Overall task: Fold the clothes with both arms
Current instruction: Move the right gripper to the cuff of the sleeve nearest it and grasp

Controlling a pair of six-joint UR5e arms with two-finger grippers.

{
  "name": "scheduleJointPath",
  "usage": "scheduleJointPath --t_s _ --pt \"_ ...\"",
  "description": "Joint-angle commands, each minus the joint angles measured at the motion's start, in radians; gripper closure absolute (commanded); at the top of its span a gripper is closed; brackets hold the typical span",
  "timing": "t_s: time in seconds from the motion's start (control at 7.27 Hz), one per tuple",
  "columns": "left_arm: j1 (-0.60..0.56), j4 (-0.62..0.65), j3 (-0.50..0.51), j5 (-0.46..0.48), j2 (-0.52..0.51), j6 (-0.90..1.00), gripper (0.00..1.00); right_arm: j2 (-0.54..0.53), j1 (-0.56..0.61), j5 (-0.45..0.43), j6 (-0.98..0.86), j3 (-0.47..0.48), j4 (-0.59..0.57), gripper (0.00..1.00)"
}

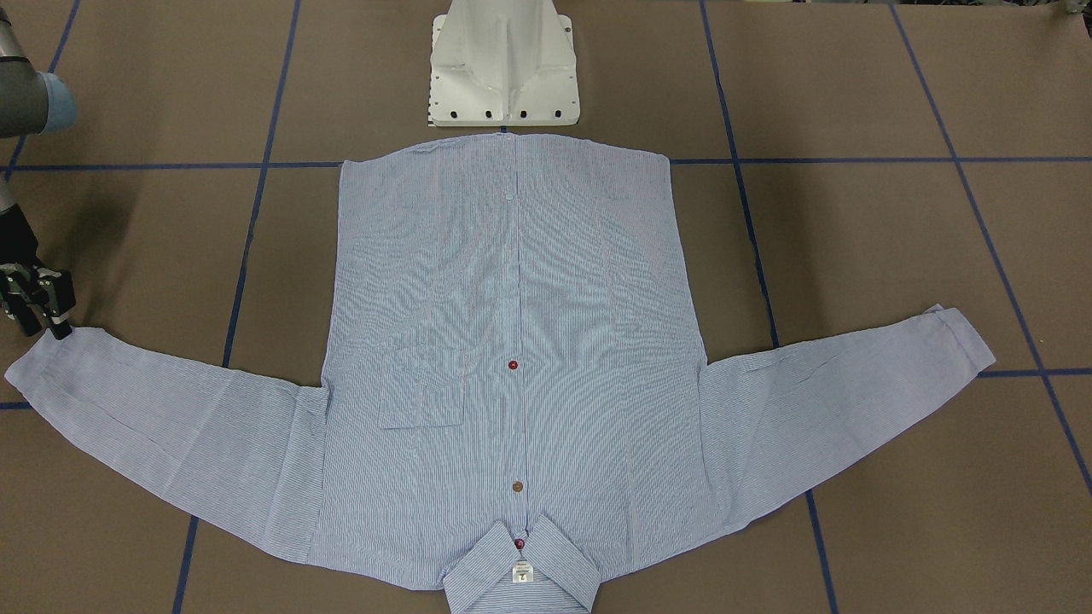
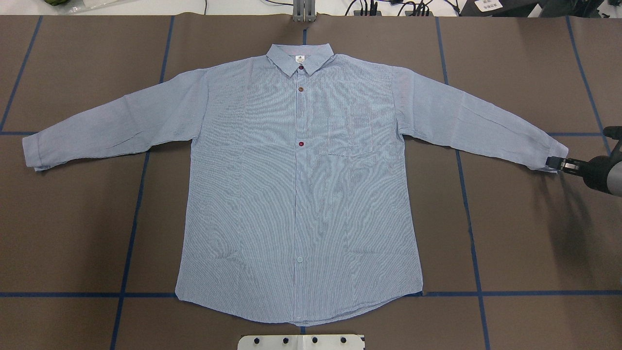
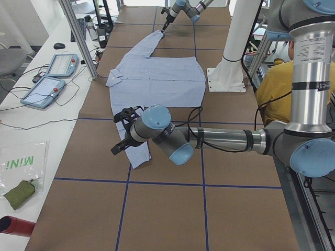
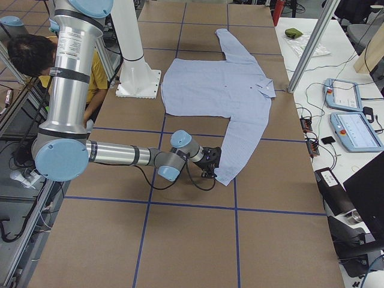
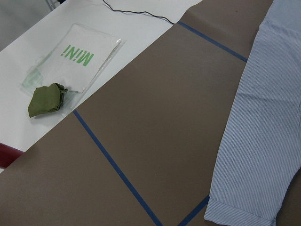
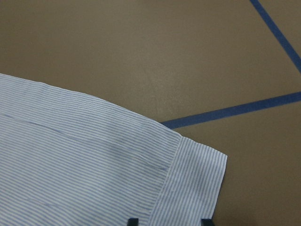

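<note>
The light blue-and-white striped shirt [image 2: 299, 194] lies flat and front up on the brown table, sleeves spread, collar [image 2: 300, 57] away from the robot. My right gripper [image 2: 553, 163] is low at the end of the sleeve on the overhead view's right. In the right wrist view its two fingertips [image 6: 133, 220] stand apart with the cuff [image 6: 195, 183] between them, and it is half open [image 1: 58, 328] and closing. My left gripper [image 3: 123, 133] shows only in the exterior left view, hovering over the other sleeve near its cuff [image 5: 244, 212]. It is open.
The white pedestal base [image 1: 503, 68] stands just behind the shirt's hem. A white side table beyond the left cuff holds a green pouch [image 5: 44, 99] and a plastic bag. Teach pendants [image 3: 52, 78] and metal posts stand along the far edge. A person in yellow [image 3: 277, 89] sits behind the robot.
</note>
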Motion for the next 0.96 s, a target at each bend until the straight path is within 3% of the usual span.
scheduleJointPath --t_s 0.0,0.28,0.41,0.55,0.83 --pt "0.000 0.000 0.001 0.000 0.000 0.000 0.00 0.000 -0.010 -0.009 0.000 -0.003 -0.001 0.49" --pt "0.000 0.000 0.002 0.000 0.000 0.000 0.00 0.000 -0.018 -0.019 0.000 -0.018 -0.001 0.57" --pt "0.000 -0.001 0.002 0.000 0.000 0.000 0.00 0.000 -0.021 -0.023 0.000 -0.018 -0.001 0.73" --pt "0.000 0.000 0.002 0.000 0.000 0.000 0.00 0.000 -0.021 -0.023 -0.005 -0.017 0.001 1.00" --pt "0.000 0.000 0.002 0.000 0.000 0.000 0.00 0.004 -0.018 -0.013 -0.018 0.009 -0.001 1.00"
